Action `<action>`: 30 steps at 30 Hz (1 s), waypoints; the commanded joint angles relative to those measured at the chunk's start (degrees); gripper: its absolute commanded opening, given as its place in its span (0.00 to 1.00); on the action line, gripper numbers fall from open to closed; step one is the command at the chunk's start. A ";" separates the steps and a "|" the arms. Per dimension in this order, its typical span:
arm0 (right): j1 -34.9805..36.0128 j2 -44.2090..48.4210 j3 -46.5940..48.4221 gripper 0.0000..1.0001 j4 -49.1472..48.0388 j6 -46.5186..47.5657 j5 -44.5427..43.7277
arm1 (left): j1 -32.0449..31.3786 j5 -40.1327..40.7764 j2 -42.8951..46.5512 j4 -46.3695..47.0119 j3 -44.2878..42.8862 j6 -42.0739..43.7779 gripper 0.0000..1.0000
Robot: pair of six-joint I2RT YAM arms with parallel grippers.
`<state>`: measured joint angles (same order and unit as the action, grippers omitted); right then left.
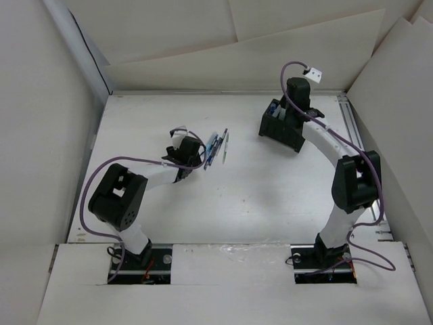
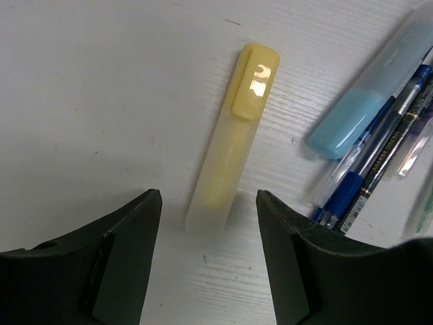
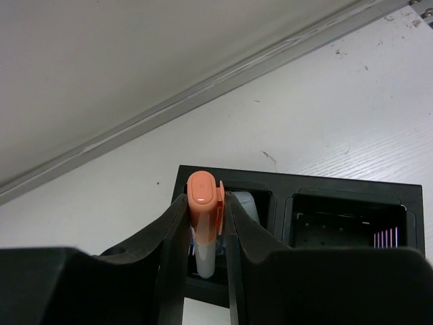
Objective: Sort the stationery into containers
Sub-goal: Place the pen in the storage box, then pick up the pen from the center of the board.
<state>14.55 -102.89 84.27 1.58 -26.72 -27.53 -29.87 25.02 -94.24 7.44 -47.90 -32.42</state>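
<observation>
Highlighters, three counted: one yellow highlighter [image 2: 233, 142], one pale blue highlighter [image 2: 369, 101], one orange highlighter [image 3: 204, 223]. Slim pens [image 2: 348, 189] — at least four, overlapping, exact number not determinable. One black box [image 3: 304, 184] — at least two compartments showing.

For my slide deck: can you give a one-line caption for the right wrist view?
Right hand holds an orange highlighter upright at a compartment of the black divided box.

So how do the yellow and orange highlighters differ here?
The yellow highlighter lies flat on the table, unheld at the open left gripper. The orange highlighter stands upright, cap up, clamped in the right gripper at the black box. Both are stubby with frosted barrels.
</observation>
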 commanded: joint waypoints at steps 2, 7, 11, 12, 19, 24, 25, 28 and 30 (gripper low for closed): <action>0.66 0.93 -1.56 0.25 -3.34 0.70 -2.79 | -0.02 0.21 -3.14 -0.15 -2.90 0.52 0.54; 1.27 2.96 -2.79 0.39 -3.34 0.18 -2.79 | 2.53 -3.39 -4.46 0.56 -2.90 0.52 0.53; 1.80 4.37 -3.41 0.38 -3.34 0.18 -2.79 | 2.53 -3.92 -4.99 1.35 -3.52 0.52 0.51; 1.80 4.37 -3.41 0.38 -3.34 0.18 -2.79 | 2.53 -3.92 -4.99 0.82 -3.52 0.52 0.49; 2.42 10.94 -5.34 0.58 -2.11 0.18 1.42 | 2.53 -3.92 -4.99 0.82 -3.52 1.05 0.30; 4.87 16.05 -9.20 0.59 -0.88 -0.35 9.32 | 2.53 -3.92 -5.51 0.82 -4.04 1.05 0.19; 6.10 16.66 -9.73 0.60 -0.88 -0.87 10.47 | 2.53 -3.92 -5.52 0.82 -4.04 1.05 0.15; 9.26 17.99 -10.97 0.63 0.17 -0.88 16.25 | 2.53 -3.92 -4.21 0.20 -3.26 0.35 0.02; 10.76 17.38 -11.50 0.66 0.70 -0.88 21.35 | 2.53 -3.92 -0.97 0.20 -1.42 -0.18 0.01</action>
<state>22.68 -85.41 73.89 1.39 -27.24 -15.44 -27.35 21.17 -98.91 8.75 -50.39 -31.90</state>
